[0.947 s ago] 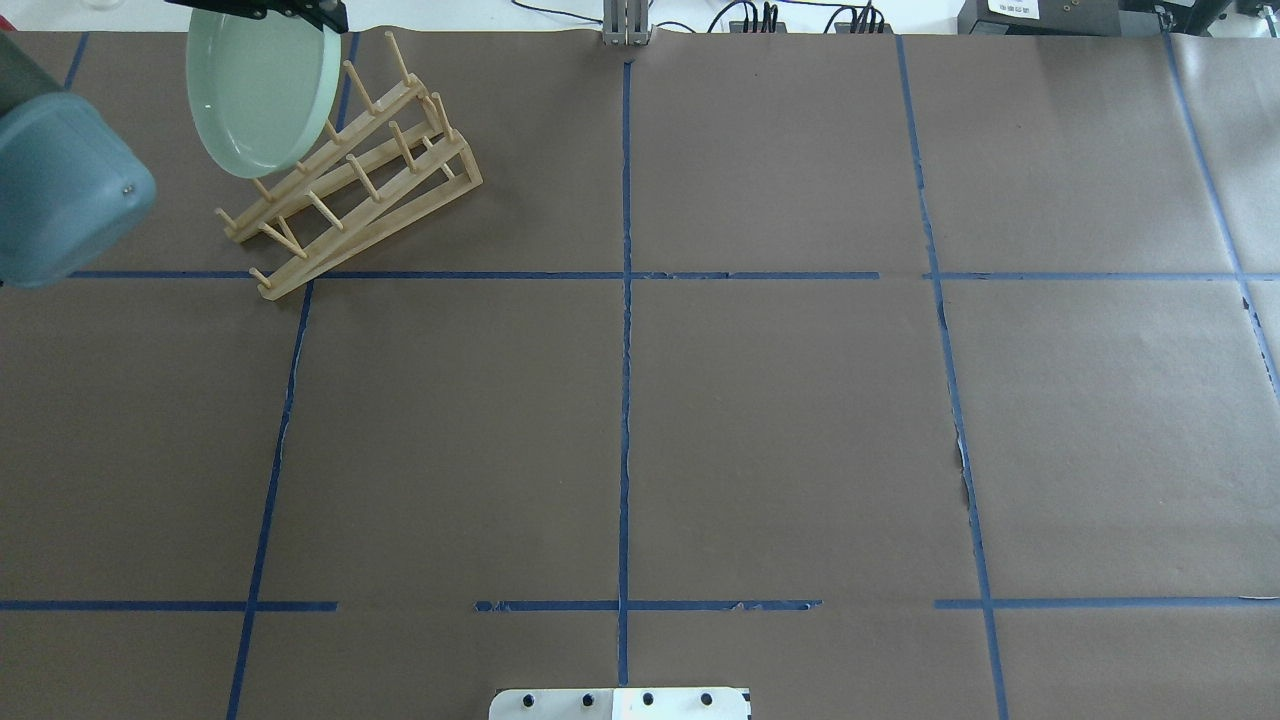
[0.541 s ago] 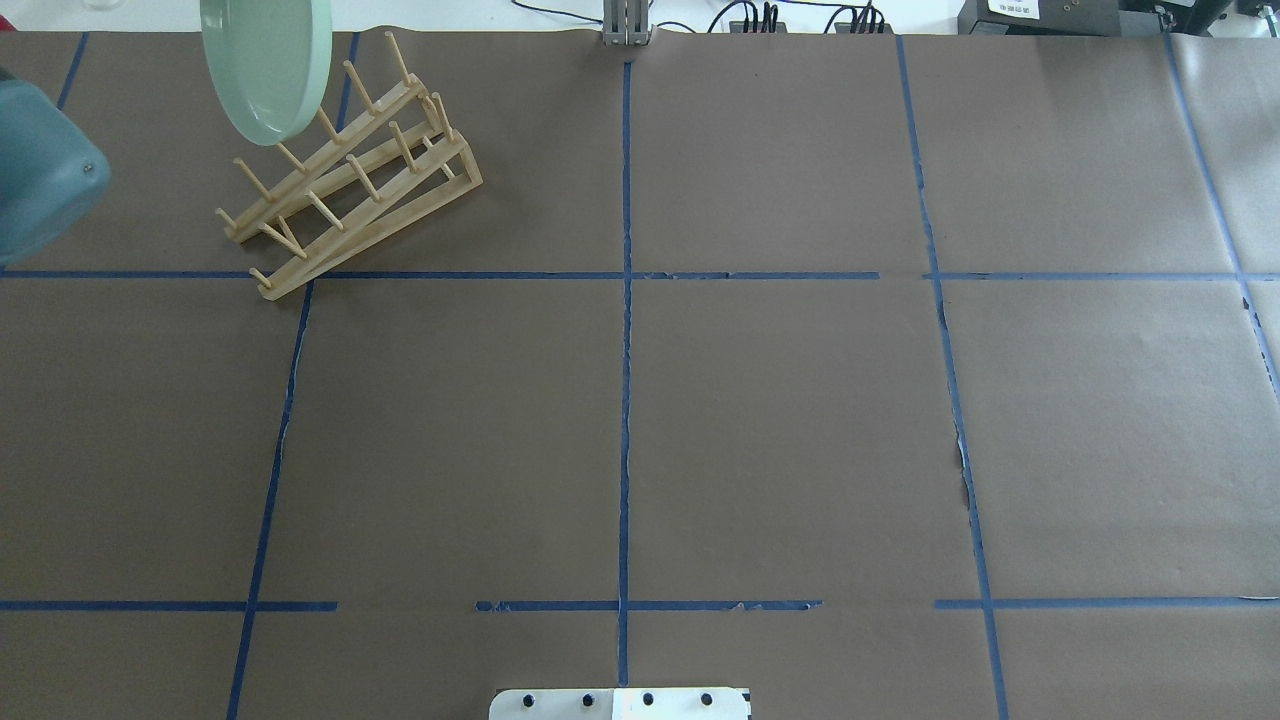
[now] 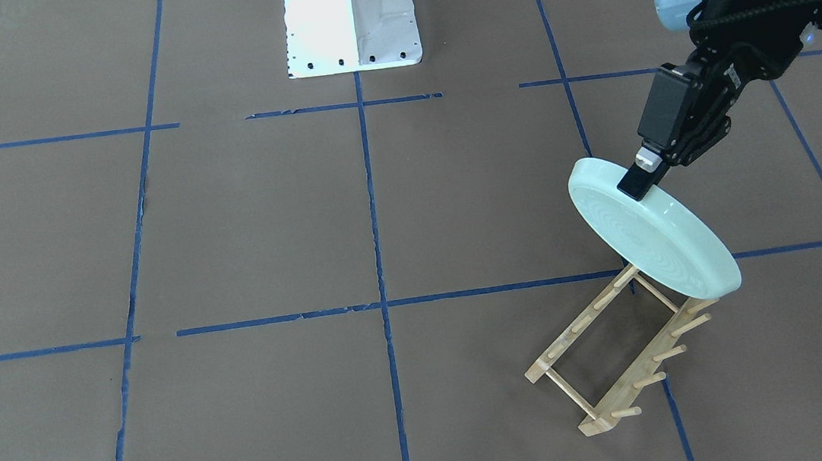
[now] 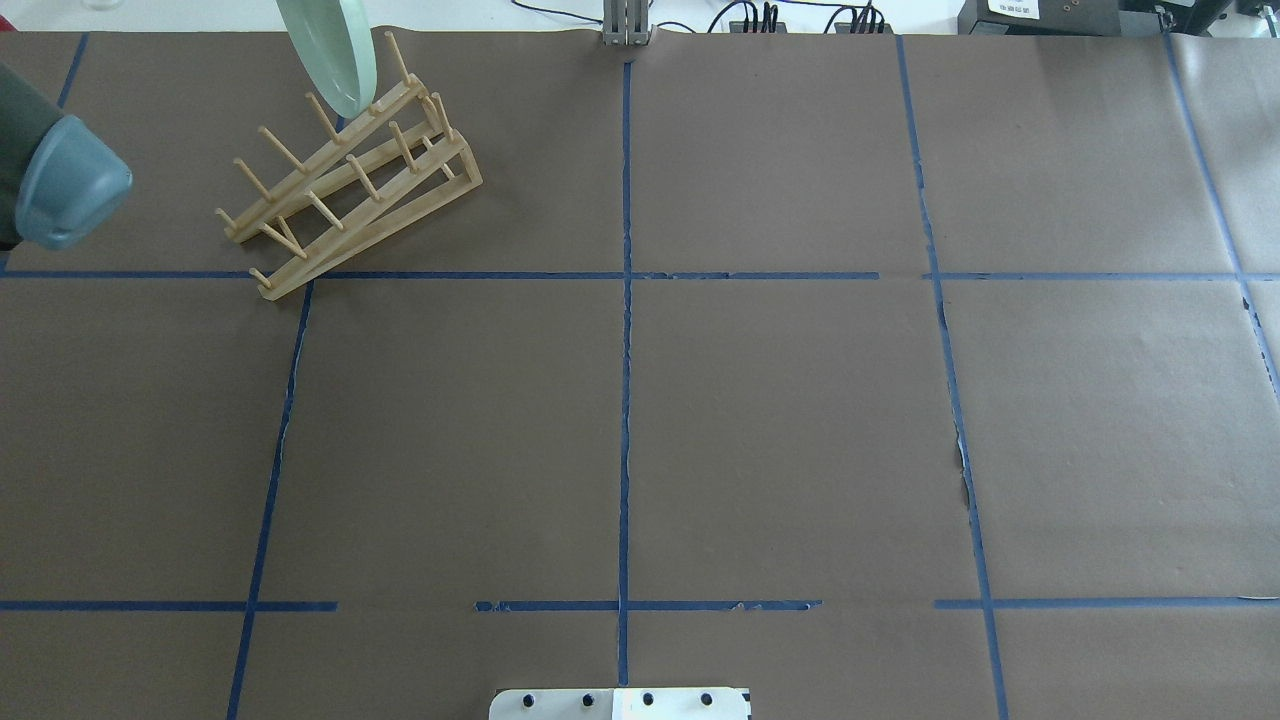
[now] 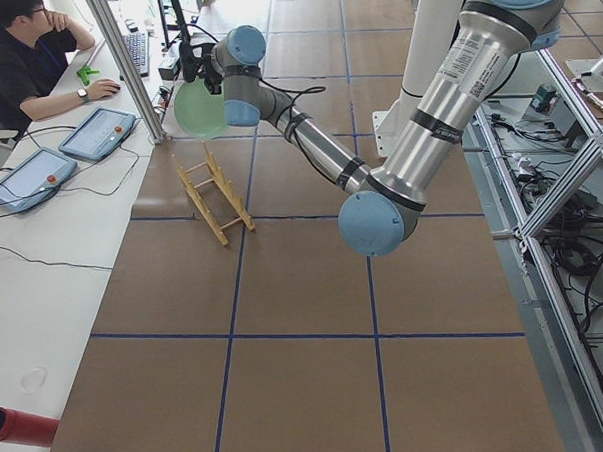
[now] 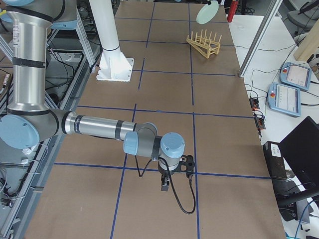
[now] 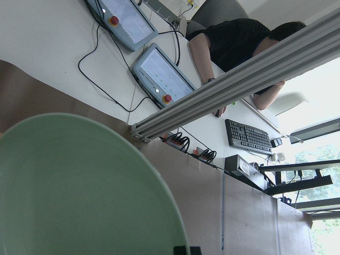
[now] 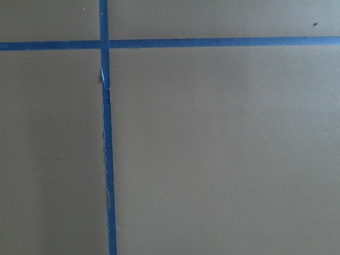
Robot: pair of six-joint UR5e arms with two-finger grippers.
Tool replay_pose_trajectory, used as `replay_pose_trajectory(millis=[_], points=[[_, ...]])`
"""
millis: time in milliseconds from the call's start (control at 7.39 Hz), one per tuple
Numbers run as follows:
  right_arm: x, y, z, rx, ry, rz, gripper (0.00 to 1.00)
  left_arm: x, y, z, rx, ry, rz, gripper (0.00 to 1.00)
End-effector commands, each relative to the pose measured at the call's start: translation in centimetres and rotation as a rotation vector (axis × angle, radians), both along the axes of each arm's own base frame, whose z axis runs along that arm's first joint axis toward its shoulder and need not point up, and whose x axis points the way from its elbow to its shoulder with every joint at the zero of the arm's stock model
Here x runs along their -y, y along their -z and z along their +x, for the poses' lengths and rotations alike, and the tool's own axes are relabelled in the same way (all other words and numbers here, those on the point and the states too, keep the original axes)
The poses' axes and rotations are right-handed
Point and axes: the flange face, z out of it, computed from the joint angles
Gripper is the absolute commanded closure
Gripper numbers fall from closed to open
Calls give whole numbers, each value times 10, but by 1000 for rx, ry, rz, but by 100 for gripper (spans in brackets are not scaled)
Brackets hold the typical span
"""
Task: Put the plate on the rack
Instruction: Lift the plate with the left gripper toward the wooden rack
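My left gripper (image 3: 640,177) is shut on the rim of the pale mint-green plate (image 3: 648,232). It holds the plate tilted, almost on edge, in the air just above the light-wood rack (image 3: 617,350). The overhead view shows the plate (image 4: 335,50) edge-on over the rack's (image 4: 350,185) rear rail of pegs. In the left side view no clear gap separates the plate (image 5: 201,110) from the rack (image 5: 216,198). The plate fills the lower left of the left wrist view (image 7: 79,186). My right gripper (image 6: 165,187) hangs low over bare table far from the rack; I cannot tell if it is open.
The rack stands in the table's far left corner, close to the back edge. Behind that edge are an aluminium post (image 5: 126,68), control pendants (image 5: 97,133) and a seated operator (image 5: 24,58). The white robot base (image 3: 351,23) sits at the table's near middle.
The plate has turned from face-on to nearly edge-on in the overhead view and moved right, over the rack's pegs. The left arm's wrist has shifted at the left edge.
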Motion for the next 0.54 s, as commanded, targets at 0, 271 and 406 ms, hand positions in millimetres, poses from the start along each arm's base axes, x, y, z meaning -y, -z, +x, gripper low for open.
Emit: replay_pose_trajectory(millis=[0, 271, 406], points=[[0, -1, 0, 0, 1, -1, 0, 20, -39, 7, -112, 79, 10, 100], [0, 0, 0, 0, 0, 0, 0, 39, -60, 12, -137, 148, 24, 100], [0, 0, 0, 0, 1, 1, 0, 42, -70, 21, -157, 147, 29, 100]])
